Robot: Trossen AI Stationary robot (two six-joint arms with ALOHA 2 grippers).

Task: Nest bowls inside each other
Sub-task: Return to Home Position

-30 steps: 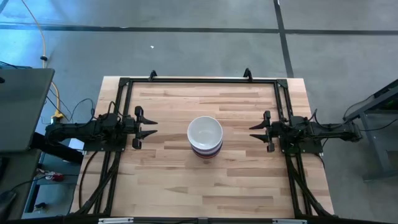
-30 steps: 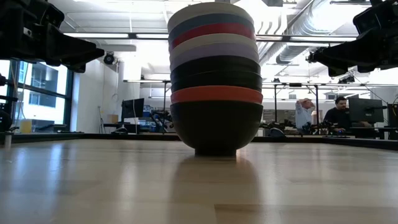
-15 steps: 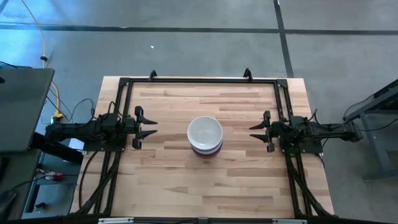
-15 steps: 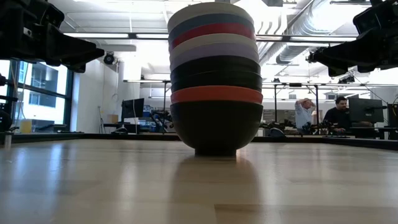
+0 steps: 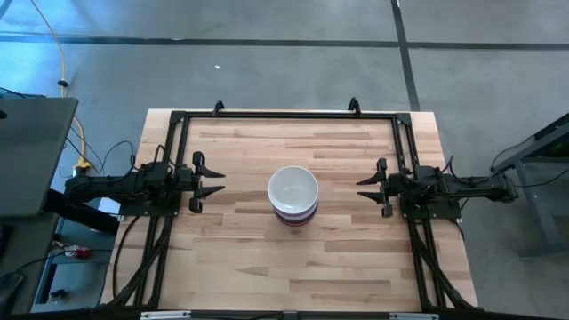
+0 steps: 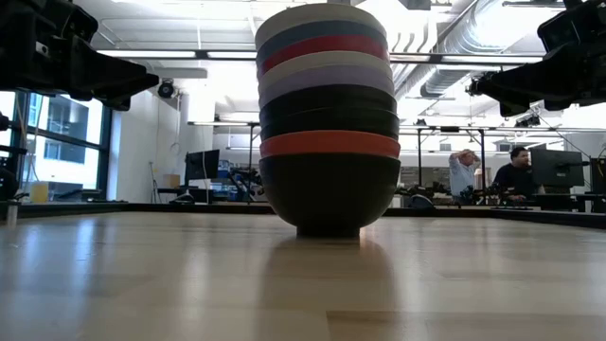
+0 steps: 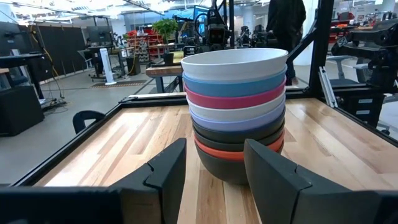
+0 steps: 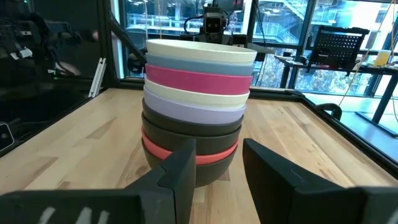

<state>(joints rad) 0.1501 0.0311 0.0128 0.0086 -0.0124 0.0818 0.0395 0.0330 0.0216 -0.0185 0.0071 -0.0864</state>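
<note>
All the bowls stand nested in one stack (image 5: 293, 196) at the table's middle, resting on the bottom black bowl's foot (image 6: 329, 228). From the top the stack (image 7: 235, 109) shows white, light blue, magenta-pink, white, lavender, black, black, a pink-red rim, black. The stack (image 8: 196, 106) leans slightly. My left gripper (image 5: 216, 182) hovers open at the table's left side, pointing at the stack. My right gripper (image 5: 363, 188) hovers open at the right side, facing it. Both are well clear of the bowls.
A black metal frame (image 5: 284, 116) runs along the table's far edge and both sides. Bare wood lies all around the stack. In the low view, people (image 6: 516, 175) sit at desks in the room far behind the table.
</note>
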